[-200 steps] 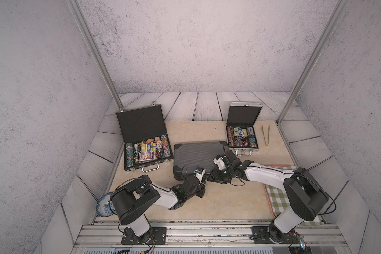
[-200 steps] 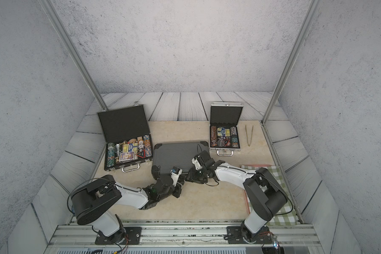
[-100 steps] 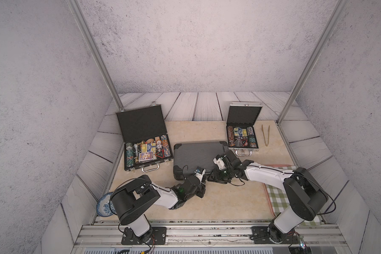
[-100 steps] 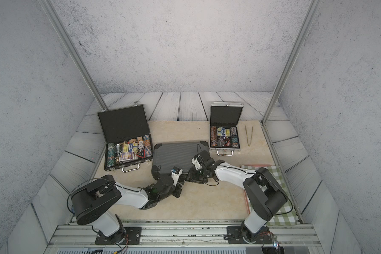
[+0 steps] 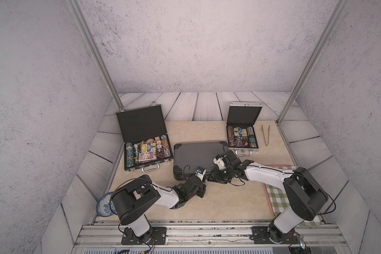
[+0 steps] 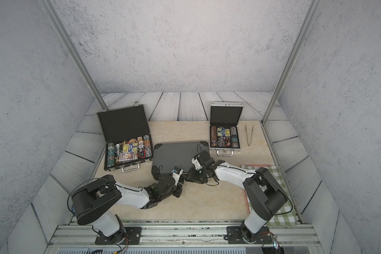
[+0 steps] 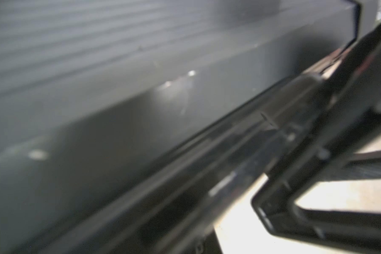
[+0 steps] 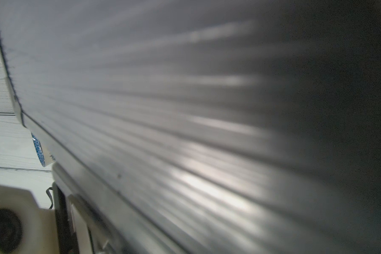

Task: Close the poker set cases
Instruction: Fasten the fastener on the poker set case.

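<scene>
Beige surface (image 5: 229,202) is carrying the black case (image 5: 141,124), lying open at ten o'clock. The left gripper (image 5: 201,183), fully pinched, is sitting at the closed central grey case (image 5: 196,154)'s six-o'clock edge. The right gripper (image 5: 215,177) is sitting alongside, gap impossible to tell. The silver case (image 5: 242,115) is lying open at two o'clock.
</scene>
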Controlling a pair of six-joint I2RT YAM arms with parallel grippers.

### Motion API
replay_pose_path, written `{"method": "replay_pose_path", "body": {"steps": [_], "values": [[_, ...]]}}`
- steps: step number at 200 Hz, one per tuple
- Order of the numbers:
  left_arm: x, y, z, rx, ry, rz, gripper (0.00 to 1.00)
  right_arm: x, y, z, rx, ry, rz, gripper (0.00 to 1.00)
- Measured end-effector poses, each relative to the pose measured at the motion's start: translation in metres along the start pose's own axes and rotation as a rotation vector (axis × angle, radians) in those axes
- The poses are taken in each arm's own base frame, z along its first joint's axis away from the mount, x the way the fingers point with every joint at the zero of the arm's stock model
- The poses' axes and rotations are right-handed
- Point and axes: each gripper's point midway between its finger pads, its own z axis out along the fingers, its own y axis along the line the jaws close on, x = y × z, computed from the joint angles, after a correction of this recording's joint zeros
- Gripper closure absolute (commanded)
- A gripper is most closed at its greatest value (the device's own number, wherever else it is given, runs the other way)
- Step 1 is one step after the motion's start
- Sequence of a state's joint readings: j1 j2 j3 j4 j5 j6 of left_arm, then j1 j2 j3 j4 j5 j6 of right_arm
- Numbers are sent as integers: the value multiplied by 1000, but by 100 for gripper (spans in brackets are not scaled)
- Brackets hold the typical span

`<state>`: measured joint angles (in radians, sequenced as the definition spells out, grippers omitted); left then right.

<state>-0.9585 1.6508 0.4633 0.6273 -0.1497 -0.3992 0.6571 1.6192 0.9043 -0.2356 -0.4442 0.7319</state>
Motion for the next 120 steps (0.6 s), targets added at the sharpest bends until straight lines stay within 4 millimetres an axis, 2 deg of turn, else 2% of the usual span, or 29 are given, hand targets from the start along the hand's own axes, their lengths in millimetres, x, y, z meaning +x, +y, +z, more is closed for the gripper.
{"method": "replay_pose_path", "body": {"steps": [11,22,91,120], "values": [[8,7,3,-36,22,13,100,0,0,0,0,1,0,58],[6,13,5,-65,9,16,100,0,0,0,0,1,-1,58],[5,13,5,-70,-1,26,100,0,0,0,-1,1,-2,57],[3,19,-3,-80,8,-7,100,0,0,0,-1,2,-2,57]]}}
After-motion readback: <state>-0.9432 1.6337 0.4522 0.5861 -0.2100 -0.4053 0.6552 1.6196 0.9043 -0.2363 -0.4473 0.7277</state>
